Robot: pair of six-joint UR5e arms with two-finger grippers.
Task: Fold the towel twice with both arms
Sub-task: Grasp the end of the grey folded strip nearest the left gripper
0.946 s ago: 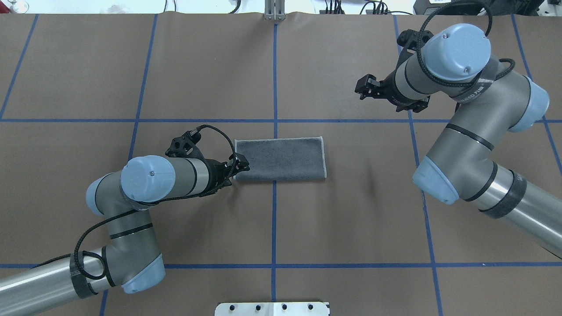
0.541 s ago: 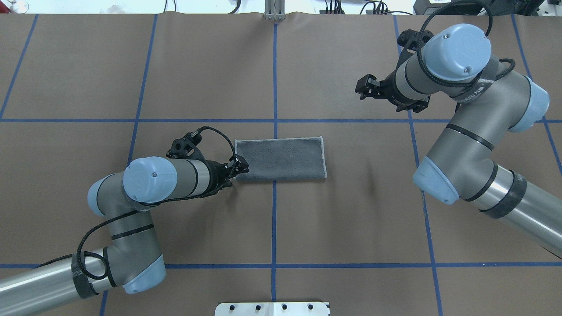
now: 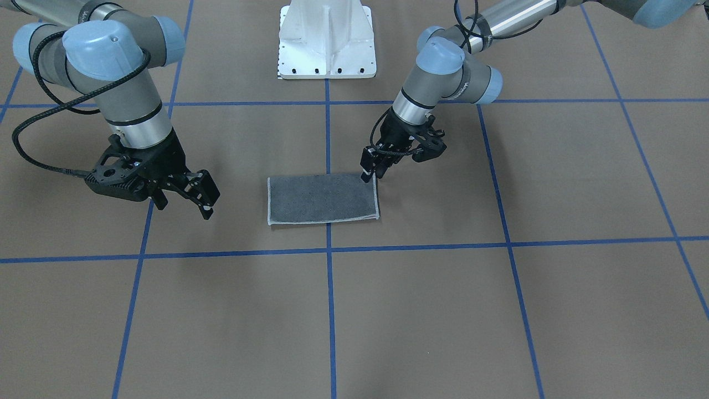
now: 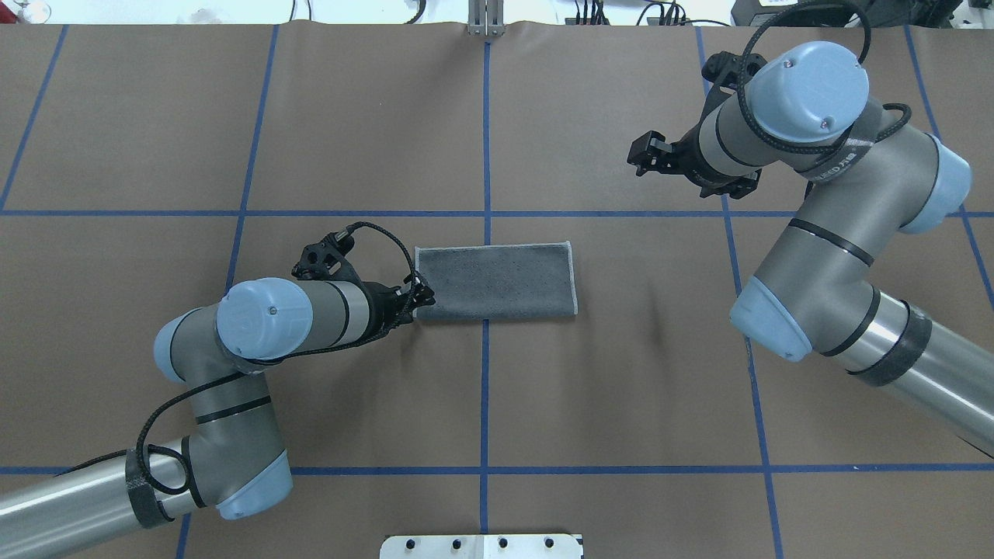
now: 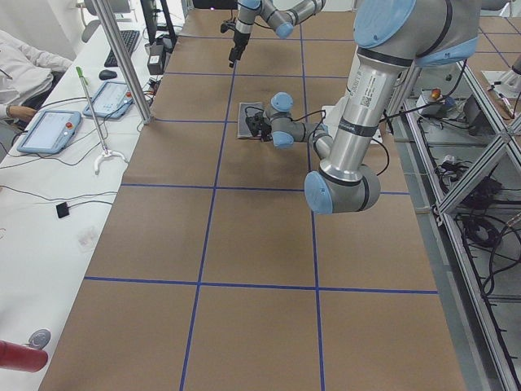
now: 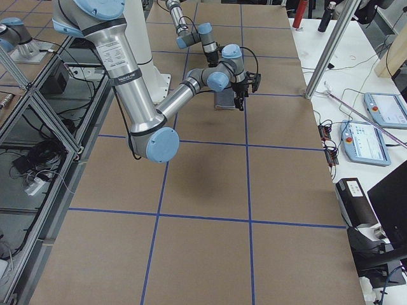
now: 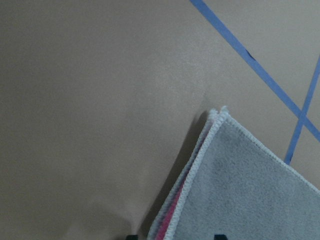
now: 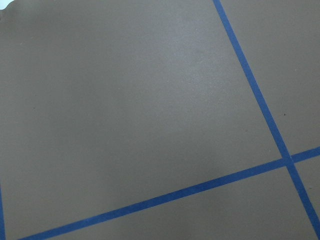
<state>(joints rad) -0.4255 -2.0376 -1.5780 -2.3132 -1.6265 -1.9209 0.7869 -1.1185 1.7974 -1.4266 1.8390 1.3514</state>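
Grey face up, the towel [image 4: 497, 281] lies apparently halved on the worktop [image 4: 543, 388], its corner at the tips of your left tool [image 4: 423, 299] (grip cannot be told), well apart from your spread, empty right tool [image 4: 638, 159]; the second fold remains.

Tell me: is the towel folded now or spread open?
Folded, once it seems: the towel lies as a dark grey oblong, and the left wrist view shows stacked edges at its corner with pink between them.

The left gripper [image 4: 423, 299] crowds the towel [image 4: 495, 282] at its short edge on the robot's left; its other three sides face open table [image 4: 621, 373], the right gripper [image 4: 641, 159] well apart.
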